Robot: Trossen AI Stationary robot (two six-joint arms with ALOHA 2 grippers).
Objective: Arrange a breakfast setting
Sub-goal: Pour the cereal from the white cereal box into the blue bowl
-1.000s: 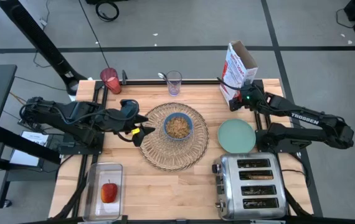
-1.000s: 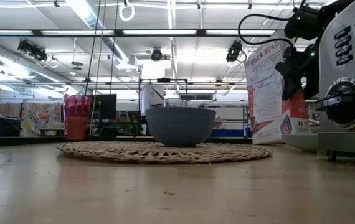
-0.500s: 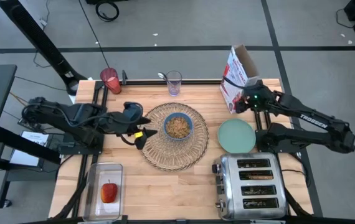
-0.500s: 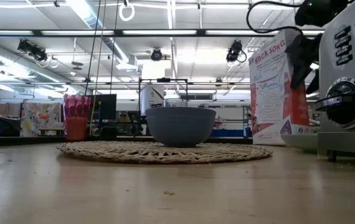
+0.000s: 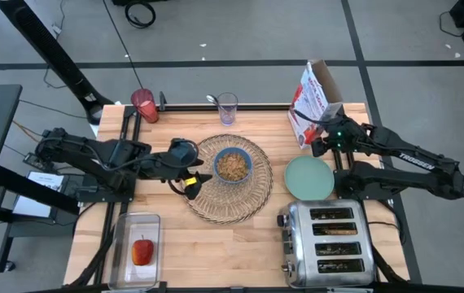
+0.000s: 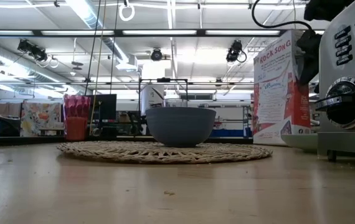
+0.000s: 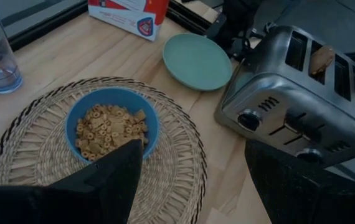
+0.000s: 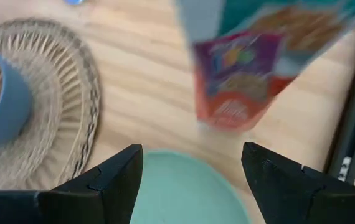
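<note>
Left gripper (image 5: 197,181), jaws spread, hovers at the placemat's (image 5: 229,210) left edge beside the cereal bowl (image 5: 233,165). Right gripper (image 5: 317,145), jaws spread, sits between cereal box (image 5: 314,99) and plate (image 5: 309,177).

high: straight down | low: table-level, facing room | wrists: near, right perhaps blurred | shared: bowl (image 5: 233,165)
</note>
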